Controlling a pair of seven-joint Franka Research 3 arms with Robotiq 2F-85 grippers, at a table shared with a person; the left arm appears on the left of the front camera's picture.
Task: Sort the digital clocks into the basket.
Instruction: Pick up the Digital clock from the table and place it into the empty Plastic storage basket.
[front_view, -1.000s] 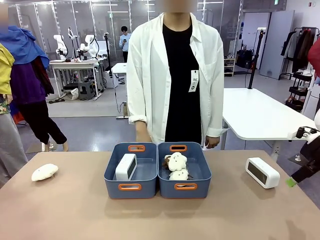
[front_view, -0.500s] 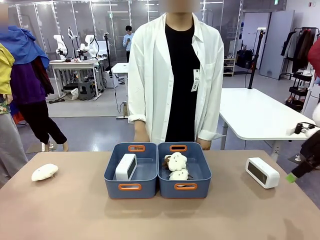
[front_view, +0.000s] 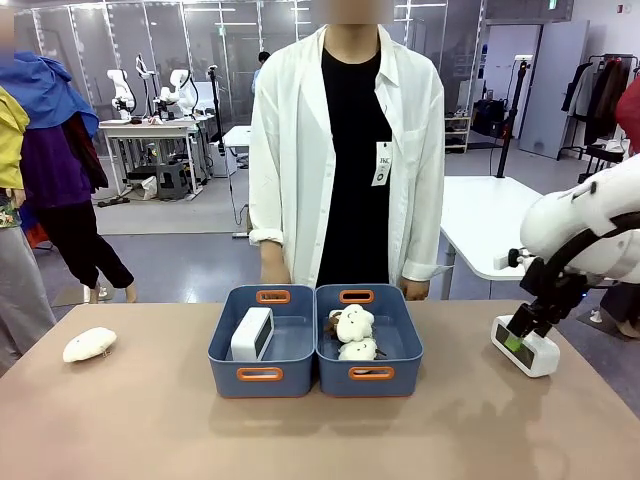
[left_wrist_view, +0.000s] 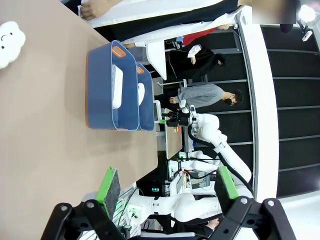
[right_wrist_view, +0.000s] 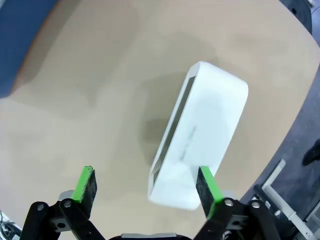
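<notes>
Swung in from 3 o'clock, right gripper (right_wrist_view: 145, 181) hangs spread over a digital clock (right_wrist_view: 210, 115); baskets (front_view: 222, 348) at 12, plush (front_view: 89, 344) at 9, tan table (front_view: 130, 430).

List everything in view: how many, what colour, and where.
digital clocks: two, white; one in left basket, other on table, right side, under right gripper.
left basket, right basket: two, blue-grey, orange handles; side by side mid-table.
plush toys: three, cream; two in right basket, one on table's left.
table: one, tan.
person: one, white shirt; far side.
left gripper: one, black, green pads; open.
right gripper: one, black, green pads; open.
</notes>
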